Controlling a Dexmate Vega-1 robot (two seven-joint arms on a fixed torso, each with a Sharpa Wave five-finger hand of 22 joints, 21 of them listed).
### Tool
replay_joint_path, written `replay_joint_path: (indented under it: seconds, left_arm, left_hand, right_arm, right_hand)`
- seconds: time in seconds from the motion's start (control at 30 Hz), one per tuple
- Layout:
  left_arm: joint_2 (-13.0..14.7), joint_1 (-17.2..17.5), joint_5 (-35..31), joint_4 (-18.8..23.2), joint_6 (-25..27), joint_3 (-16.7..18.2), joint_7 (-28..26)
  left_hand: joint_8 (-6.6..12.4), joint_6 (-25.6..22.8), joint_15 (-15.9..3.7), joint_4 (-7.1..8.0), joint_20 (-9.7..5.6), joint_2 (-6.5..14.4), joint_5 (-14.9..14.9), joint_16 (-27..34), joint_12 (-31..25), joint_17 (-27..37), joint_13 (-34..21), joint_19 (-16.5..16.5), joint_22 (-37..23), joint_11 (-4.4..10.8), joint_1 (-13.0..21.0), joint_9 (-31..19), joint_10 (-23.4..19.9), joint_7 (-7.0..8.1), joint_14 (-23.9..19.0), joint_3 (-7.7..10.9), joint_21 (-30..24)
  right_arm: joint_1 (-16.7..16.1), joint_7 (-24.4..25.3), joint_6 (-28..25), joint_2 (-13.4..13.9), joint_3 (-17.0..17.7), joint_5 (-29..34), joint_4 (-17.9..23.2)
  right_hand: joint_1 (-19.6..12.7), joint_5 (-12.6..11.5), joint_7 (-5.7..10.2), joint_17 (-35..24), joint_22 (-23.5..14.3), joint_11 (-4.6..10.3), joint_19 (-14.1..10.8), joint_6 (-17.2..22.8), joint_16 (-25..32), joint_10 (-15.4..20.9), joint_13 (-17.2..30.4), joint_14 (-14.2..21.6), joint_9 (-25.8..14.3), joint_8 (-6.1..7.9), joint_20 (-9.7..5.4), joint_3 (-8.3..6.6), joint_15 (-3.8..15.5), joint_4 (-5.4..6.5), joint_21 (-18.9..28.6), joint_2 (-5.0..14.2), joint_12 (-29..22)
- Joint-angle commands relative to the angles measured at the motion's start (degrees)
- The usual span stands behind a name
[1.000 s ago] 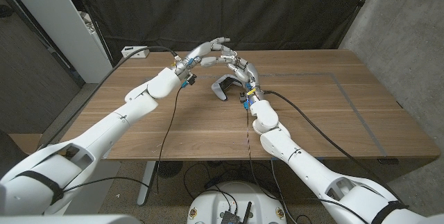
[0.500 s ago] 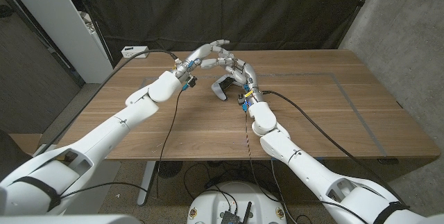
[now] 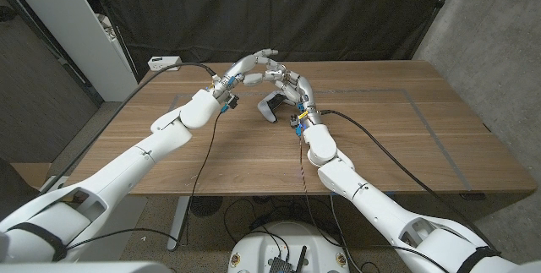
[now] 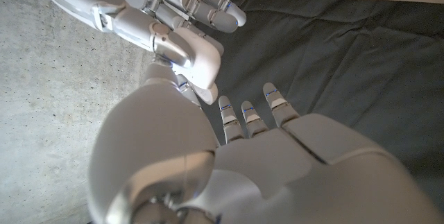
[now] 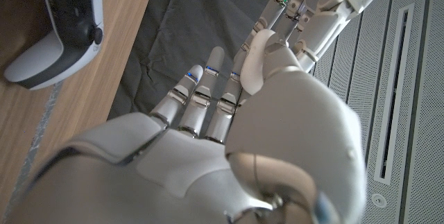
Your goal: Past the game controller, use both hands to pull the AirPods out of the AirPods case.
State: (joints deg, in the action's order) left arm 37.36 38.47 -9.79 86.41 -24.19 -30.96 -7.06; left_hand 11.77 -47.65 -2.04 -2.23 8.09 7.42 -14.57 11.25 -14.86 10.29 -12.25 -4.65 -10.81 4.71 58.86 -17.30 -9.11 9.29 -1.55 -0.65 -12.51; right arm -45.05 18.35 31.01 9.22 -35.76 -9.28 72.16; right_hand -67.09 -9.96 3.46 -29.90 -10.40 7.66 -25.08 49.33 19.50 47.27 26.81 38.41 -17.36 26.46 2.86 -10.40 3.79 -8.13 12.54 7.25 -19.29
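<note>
- Both hands meet in the air past the game controller, over the far part of the wooden table, fingertips close together.
- In the head view the left hand reaches in from the robot's left with its fingers stretched toward the right hand, which rises just to the right of the controller.
- The earbud case is hard to make out. In the left wrist view a smooth white rounded piece sits among the right hand's fingers — it may be the case, or just part of the hand's shell. I cannot tell which.
- Right hand: fingers curled inward as if around something small; whether anything is truly clamped there I cannot tell.
- Left hand: fingers extended and apart in its own wrist view, nothing seen between them.
- Progress, as a judgement: the hands have been brought together in the right place, but no earbud is seen free of a case — so the pulling itself looks not yet done.
- The controller lies on the table, white with dark parts, untouched by either hand.
- No brand, label or readable writing can be made out.
</note>
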Motion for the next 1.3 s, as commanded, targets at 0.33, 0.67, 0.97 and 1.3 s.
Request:
replay_joint_path:
  seconds: [0.33,0.67,0.97,1.3]
  left_arm:
    - [-0.1,0.7,-1.9,1.8,1.9,0.4,-2.1]
    - [-0.4,1.1,-2.4,2.8,3.8,0.3,-3.1]
    - [0.9,1.3,-2.3,4.7,5.6,0.2,-1.4]
    - [2.8,1.1,-3.8,7.0,8.5,0.2,0.1]
  left_hand:
    - [0.68,-1.9,-0.87,0.01,0.48,0.1,0.1,0.1,-0.1,0.3,-0.2,-0.3,-0.2,0.06,-0.2,0.4,-1.1,-1.16,-1.3,-0.31,-0.3]
    - [2.7,-8.3,-1.76,-0.57,-0.16,1.2,-0.2,0.4,-0.7,0.2,-0.2,-1.5,-0.3,0.71,1.3,0.9,-3.2,-3.27,-3.2,0.51,-0.7]
    - [2.75,-8.0,-2.07,-1.19,-0.78,0.4,0.1,0.2,-0.4,0.2,-0.1,-1.9,-0.4,0.05,1.9,0.2,-3.0,-5.25,-3.6,0.3,-0.8]
    - [2.07,-6.2,-1.54,-0.93,-0.81,-0.7,0.6,-0.1,0.1,0.3,-0.1,-1.8,-0.4,-0.06,0.8,-0.1,-2.4,-6.57,-3.1,-0.65,-0.7]
  right_arm:
    - [0.3,4.3,-1.5,1.7,-0.8,6.8,1.5]
    - [0.4,4.9,-1.2,1.8,-0.8,7.2,1.2]
    - [-0.4,5.6,-1.3,2.5,-0.4,7.6,2.0]
    - [-0.5,6.2,-0.6,2.4,-0.1,7.6,1.6]
  right_hand:
    - [-0.5,-0.3,3.58,-0.1,-0.1,0.2,0.0,4.3,-0.1,0.6,0.1,0.7,-8.1,1.79,0.48,-0.15,9.63,-0.23,-0.2,0.44,0.2]
    - [-0.5,-0.3,3.57,-0.1,-0.1,0.18,0.0,4.2,-0.2,0.7,0.2,0.8,-8.1,1.79,0.52,-0.08,9.66,-0.22,-0.2,0.38,0.2]
    - [-0.5,-0.3,3.69,-0.1,-0.1,0.22,0.0,4.3,-0.3,0.7,0.2,0.8,-8.2,1.8,0.53,-0.02,9.68,-0.18,-0.2,0.4,0.2]
    - [-0.5,-0.3,3.78,-0.2,-0.1,0.37,0.0,4.3,-0.3,0.8,0.2,0.9,-8.2,1.8,0.52,0.07,9.67,-0.1,-0.2,0.42,0.3]
